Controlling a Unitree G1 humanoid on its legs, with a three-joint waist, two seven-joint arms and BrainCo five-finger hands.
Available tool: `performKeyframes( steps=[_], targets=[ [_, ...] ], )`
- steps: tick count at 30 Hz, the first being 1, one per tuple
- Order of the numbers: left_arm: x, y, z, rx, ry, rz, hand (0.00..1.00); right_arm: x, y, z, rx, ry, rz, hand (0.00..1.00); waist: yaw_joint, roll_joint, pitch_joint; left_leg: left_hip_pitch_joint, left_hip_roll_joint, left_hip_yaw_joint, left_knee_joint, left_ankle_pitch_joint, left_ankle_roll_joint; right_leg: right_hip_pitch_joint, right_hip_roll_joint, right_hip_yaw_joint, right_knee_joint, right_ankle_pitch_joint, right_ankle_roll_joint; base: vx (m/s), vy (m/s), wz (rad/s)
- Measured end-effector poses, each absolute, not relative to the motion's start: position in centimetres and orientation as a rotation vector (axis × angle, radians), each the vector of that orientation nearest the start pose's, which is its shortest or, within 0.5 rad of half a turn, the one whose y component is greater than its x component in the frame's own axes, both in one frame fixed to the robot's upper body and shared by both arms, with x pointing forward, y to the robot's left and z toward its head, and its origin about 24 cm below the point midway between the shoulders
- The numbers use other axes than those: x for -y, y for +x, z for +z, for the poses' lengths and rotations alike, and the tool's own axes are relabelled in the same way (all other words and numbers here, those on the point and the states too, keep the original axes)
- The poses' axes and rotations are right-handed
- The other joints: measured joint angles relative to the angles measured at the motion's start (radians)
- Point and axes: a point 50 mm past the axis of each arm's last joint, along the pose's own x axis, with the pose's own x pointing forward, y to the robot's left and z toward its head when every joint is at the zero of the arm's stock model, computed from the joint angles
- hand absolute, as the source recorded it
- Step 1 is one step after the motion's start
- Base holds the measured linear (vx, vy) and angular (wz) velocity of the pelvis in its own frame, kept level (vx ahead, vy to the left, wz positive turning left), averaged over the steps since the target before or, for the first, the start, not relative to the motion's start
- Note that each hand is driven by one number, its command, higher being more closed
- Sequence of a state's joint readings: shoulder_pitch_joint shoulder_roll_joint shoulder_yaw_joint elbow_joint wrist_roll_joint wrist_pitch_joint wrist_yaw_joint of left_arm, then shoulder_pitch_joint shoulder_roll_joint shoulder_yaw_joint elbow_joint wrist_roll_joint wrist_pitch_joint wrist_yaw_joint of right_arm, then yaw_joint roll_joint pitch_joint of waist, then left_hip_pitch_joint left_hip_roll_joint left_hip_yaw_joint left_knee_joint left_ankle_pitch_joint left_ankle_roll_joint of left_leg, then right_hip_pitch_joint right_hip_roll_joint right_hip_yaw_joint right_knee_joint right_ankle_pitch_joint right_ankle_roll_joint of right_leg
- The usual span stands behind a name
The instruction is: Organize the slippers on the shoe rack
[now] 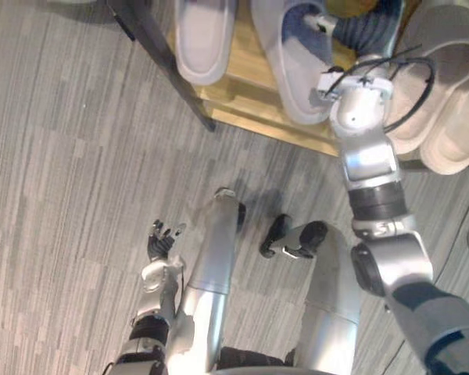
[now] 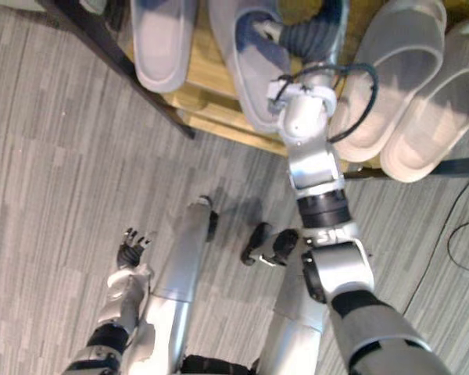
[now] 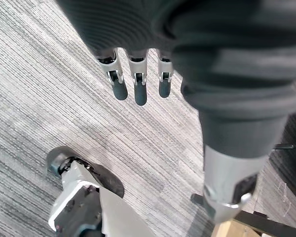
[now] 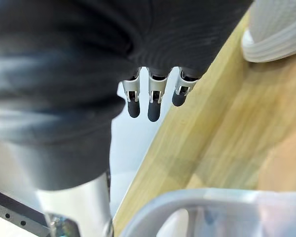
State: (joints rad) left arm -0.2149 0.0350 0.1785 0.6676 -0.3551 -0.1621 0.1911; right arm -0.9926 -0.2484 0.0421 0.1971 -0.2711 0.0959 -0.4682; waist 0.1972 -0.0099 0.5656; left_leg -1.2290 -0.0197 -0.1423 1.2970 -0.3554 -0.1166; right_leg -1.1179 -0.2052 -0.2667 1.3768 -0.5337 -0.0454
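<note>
A wooden shoe rack shelf (image 1: 250, 98) runs across the far side. On it lie two pale grey slippers (image 1: 203, 35) (image 1: 293, 70) side by side, and two beige slippers (image 1: 445, 55) (image 1: 461, 141) further right. My right arm reaches out to the shelf. Its right hand (image 1: 363, 27) hovers over the toe end of the second grey slipper. In the right wrist view its fingers (image 4: 155, 98) hang straight above the wood with nothing held, and a grey slipper's rim (image 4: 212, 207) lies close by. My left hand (image 1: 162, 238) hangs low over the floor, with its fingers (image 3: 139, 84) straight and empty.
A black slanted frame leg (image 1: 164, 55) of the rack comes down to the grey striped carpet (image 1: 70, 156) at the shelf's left end. The carpet spreads wide to the left of the rack.
</note>
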Motion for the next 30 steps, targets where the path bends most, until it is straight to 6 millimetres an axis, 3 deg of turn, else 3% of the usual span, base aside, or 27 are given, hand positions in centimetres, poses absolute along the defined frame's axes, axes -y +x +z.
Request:
performKeyframes(
  steps=[3, 5, 8, 14, 20, 30],
  targets=[
    [-20.0, 26.4, -4.3, -0.308, -0.335, 0.436, 0.0, 12.6, 34.4, 29.1, 0.784, -0.289, -0.366, 0.0, -0.014, -0.005, 0.001, 0.02, 0.002, 0.0, -0.014, -0.001, 0.002, 0.021, 0.003, 0.0, -0.017, 0.002, 0.004, 0.0, 0.0, 0.0],
    [-20.5, 26.1, -4.4, -0.309, -0.343, 0.46, 0.0, 11.5, 34.3, 26.7, 0.712, -0.203, -0.313, 0.0, -0.028, -0.022, 0.003, 0.044, 0.003, 0.008, -0.029, -0.002, 0.004, 0.04, 0.004, 0.006, -0.03, 0.003, 0.006, 0.0, 0.0, 0.0],
    [-20.7, 26.1, -4.5, -0.316, -0.347, 0.467, 0.0, 10.7, 34.3, 24.2, 0.627, -0.099, -0.26, 0.0, -0.032, -0.028, 0.004, 0.06, 0.007, 0.015, -0.032, -0.004, 0.007, 0.057, 0.008, 0.008, -0.037, 0.003, 0.007, -0.01, 0.013, -0.03],
    [-21.0, 25.9, -4.5, -0.322, -0.353, 0.481, 0.0, 10.0, 34.0, 21.2, 0.522, 0.027, -0.192, 0.0, -0.037, -0.038, 0.004, 0.082, 0.01, 0.023, -0.035, -0.007, 0.013, 0.075, 0.008, 0.015, -0.039, 0.004, 0.008, -0.02, 0.015, -0.02],
    [-21.0, 25.9, -4.7, -0.337, -0.355, 0.485, 0.0, 9.9, 33.8, 20.4, 0.503, 0.1, -0.161, 0.0, -0.038, -0.041, 0.005, 0.086, 0.01, 0.023, -0.034, -0.007, 0.013, 0.08, 0.009, 0.015, -0.039, 0.005, 0.009, -0.02, 0.01, 0.0],
    [-21.1, 25.8, -4.7, -0.343, -0.347, 0.486, 0.0, 8.0, 33.4, 19.8, 0.453, 0.314, -0.042, 0.0, -0.039, -0.043, 0.004, 0.099, 0.017, 0.024, -0.034, -0.009, 0.015, 0.094, 0.014, 0.014, -0.046, 0.006, 0.012, -0.01, 0.01, -0.01]
  ],
)
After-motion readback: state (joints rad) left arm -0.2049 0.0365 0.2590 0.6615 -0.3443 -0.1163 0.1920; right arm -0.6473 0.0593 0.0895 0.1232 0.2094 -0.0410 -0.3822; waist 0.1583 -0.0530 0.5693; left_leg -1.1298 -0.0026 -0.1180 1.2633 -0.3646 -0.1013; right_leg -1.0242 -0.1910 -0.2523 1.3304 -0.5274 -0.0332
